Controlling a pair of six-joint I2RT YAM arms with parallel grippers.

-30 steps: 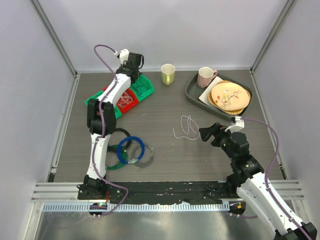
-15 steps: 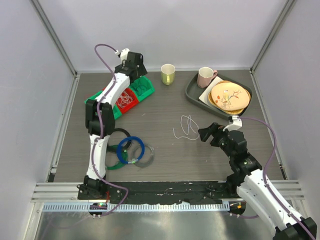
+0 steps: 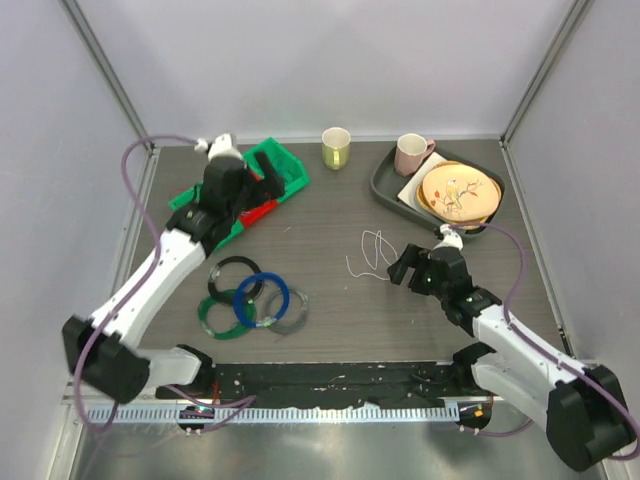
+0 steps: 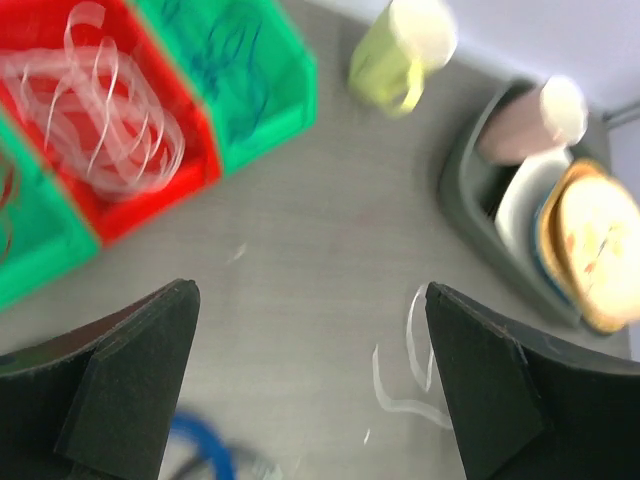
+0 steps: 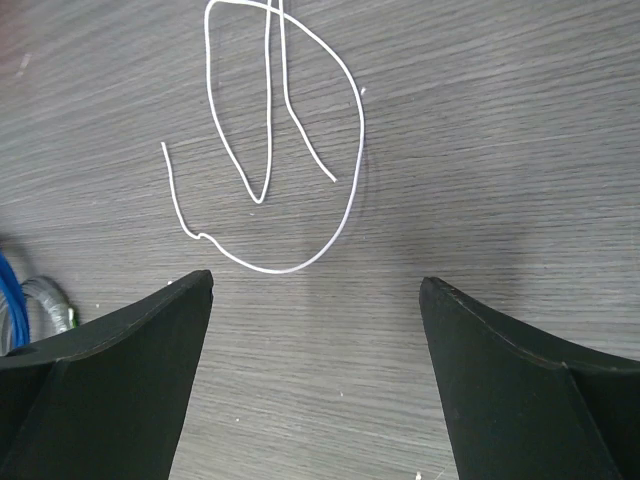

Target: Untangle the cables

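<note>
Lying just beyond open right jaws — white cable, untouched

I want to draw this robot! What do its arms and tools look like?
The left arm and right arm have white shells and chunky black joints. A thin purplish cable loops along each. The left tool and right tool are black, each with two flat wedge-shaped fingers.
</note>
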